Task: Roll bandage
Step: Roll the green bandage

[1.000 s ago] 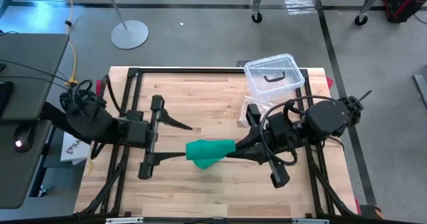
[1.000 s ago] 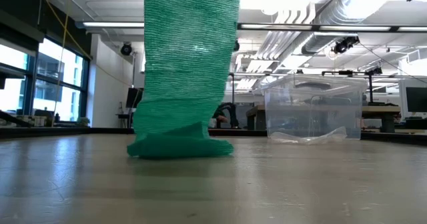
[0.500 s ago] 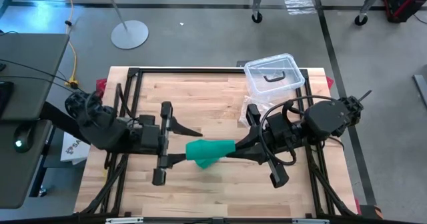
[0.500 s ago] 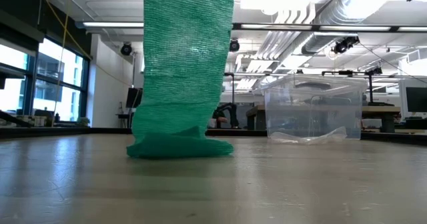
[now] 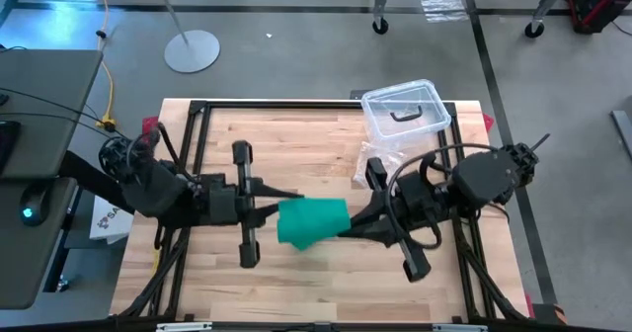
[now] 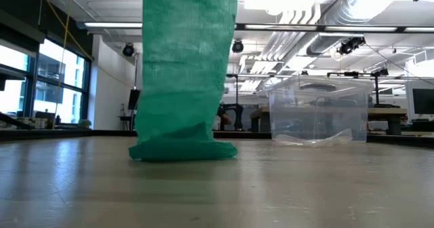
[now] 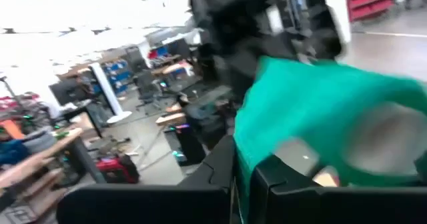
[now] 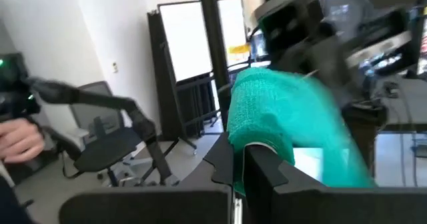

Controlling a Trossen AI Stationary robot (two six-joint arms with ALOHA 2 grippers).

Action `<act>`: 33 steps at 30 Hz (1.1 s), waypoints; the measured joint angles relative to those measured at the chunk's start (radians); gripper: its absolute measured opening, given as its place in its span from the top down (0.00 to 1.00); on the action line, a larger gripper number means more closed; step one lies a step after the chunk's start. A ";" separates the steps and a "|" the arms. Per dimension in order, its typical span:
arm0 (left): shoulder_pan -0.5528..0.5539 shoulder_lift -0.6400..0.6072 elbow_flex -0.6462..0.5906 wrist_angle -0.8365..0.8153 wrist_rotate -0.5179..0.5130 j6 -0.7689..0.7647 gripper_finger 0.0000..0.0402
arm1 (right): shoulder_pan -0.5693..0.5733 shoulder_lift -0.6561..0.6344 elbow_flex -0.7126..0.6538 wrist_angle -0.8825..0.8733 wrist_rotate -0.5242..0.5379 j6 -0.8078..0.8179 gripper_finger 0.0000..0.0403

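Note:
The green bandage [image 5: 312, 221] is held up between my two grippers over the middle of the table. In the low view it hangs as a wide strip [image 6: 190, 58], and its lower end lies bunched on the tabletop [image 6: 183, 149]. My left gripper [image 5: 274, 213] reaches in from the left and is shut on the bandage's left side. My right gripper [image 5: 349, 223] comes from the right and is shut on its right side. Each wrist view shows green fabric between its own shut fingers, at my left gripper [image 7: 241, 176] and at my right gripper [image 8: 239, 163]. My left gripper pinches the bandage's left edge [image 7: 248, 159] between its two fingers. The fingers lie level and come from the table's left. The strip hangs below the hold with its lower end on the table. How many layers are held, I cannot tell. My right gripper pinches the bandage's right edge [image 8: 248, 136] between its two fingers, level, from the table's right. The fabric bulges up over the fingertips and hangs below them, its bottom end resting on the table.
A clear plastic box with a black handle [image 5: 403, 110] stands at the far right of the table, and also shows in the low view [image 6: 319, 112]. A crinkly clear bag [image 5: 380, 164] lies in front of it. Bare wood lies along the near edge [image 5: 316, 292].
My left gripper has moved toward the table's right, up to the bandage, rolling at the wrist as it came. Its wide-open fingers have shut on the bandage's left edge. My right gripper has kept its hold, and the bandage's bottom end has stayed on the table.

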State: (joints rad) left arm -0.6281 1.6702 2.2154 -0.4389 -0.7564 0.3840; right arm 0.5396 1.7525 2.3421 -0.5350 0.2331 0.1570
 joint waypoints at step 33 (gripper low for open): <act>0.059 -0.036 0.000 0.256 0.305 0.058 1.00 | 0.000 0.001 0.000 0.008 0.118 0.003 0.99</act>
State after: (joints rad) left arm -0.5686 1.6344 2.2154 -0.1826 -0.4513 0.4416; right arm 0.5396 1.7531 2.3417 -0.5268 0.3508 0.1596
